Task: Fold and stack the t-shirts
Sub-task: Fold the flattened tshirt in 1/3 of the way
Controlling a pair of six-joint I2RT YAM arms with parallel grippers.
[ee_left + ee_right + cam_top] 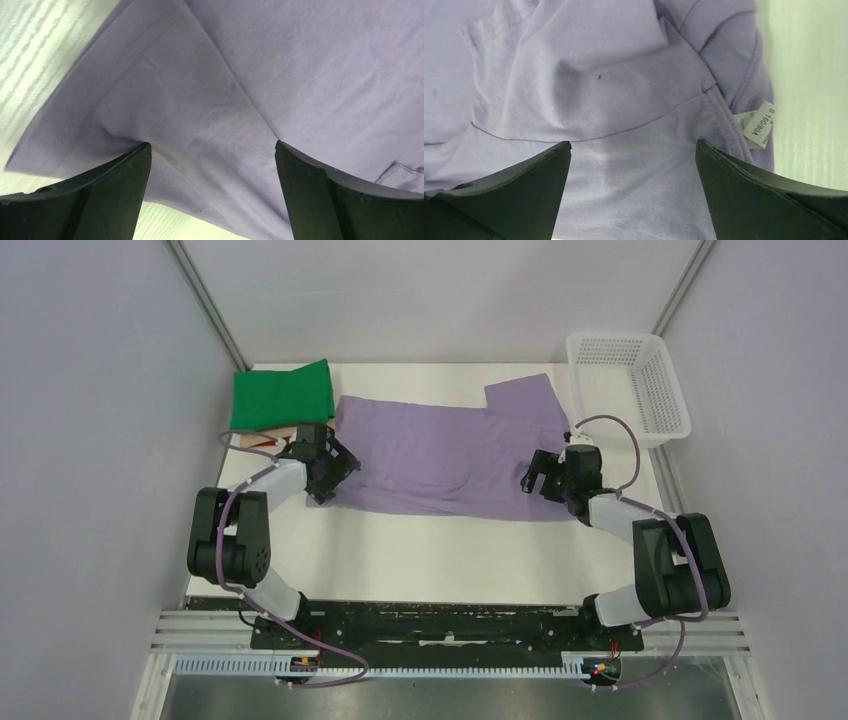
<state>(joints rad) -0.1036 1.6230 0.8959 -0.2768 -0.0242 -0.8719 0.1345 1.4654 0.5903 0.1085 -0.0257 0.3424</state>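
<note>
**A:** Fingers, seen from above?
**B:** Both pairs look spread. The left gripper [335,468] is over the left edge of the lavender t-shirt [450,450], and the right gripper [532,476] is over its right end. The shirt lies flat on the table [420,560]. A folded green t-shirt [282,395] sits at its far-left corner.
**A:** Left wrist?
**B:** Jaws wide, nothing held, purple cloth beneath.
**A:** Right wrist?
**B:** Wide too, gripping nothing. The white neck label [758,122] is near one finger, and that is probably the collar.
</note>
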